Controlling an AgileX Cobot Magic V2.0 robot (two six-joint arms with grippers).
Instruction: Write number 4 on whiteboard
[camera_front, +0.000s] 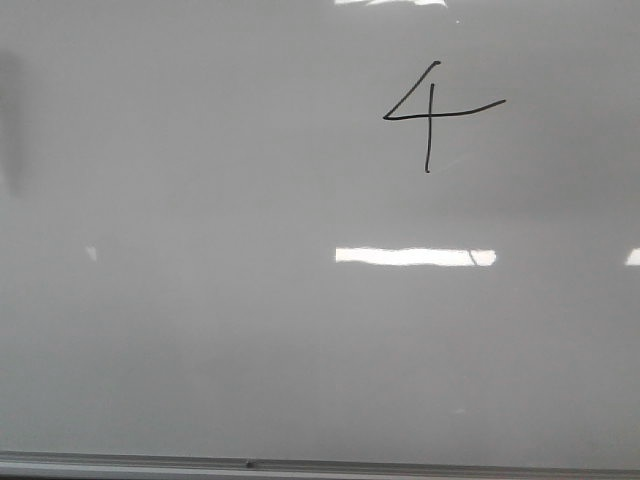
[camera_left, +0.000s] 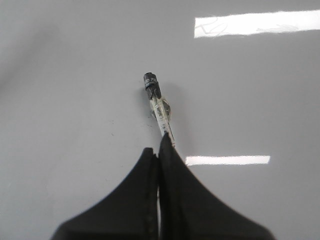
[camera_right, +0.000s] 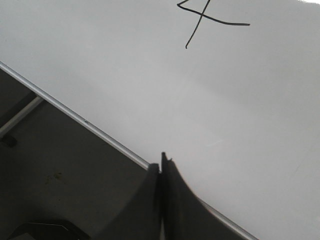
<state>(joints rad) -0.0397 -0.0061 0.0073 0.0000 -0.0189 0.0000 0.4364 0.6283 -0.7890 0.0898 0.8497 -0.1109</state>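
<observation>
A thin black hand-drawn number 4 (camera_front: 430, 112) sits upper right on the glossy pale grey whiteboard (camera_front: 200, 330). My left fingers (camera_left: 159, 150) are closed on nothing, in front of a clear-barrelled black-tipped marker (camera_left: 159, 107). My right fingers (camera_right: 161, 167) are pressed together, holding nothing, over the board's silver rail (camera_right: 75, 116).

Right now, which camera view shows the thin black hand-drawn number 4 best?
The front view: the whole thin black hand-drawn number 4 is there, unobstructed. The right wrist view cuts off its top at the picture's edge. The left wrist view does not show it.
</observation>
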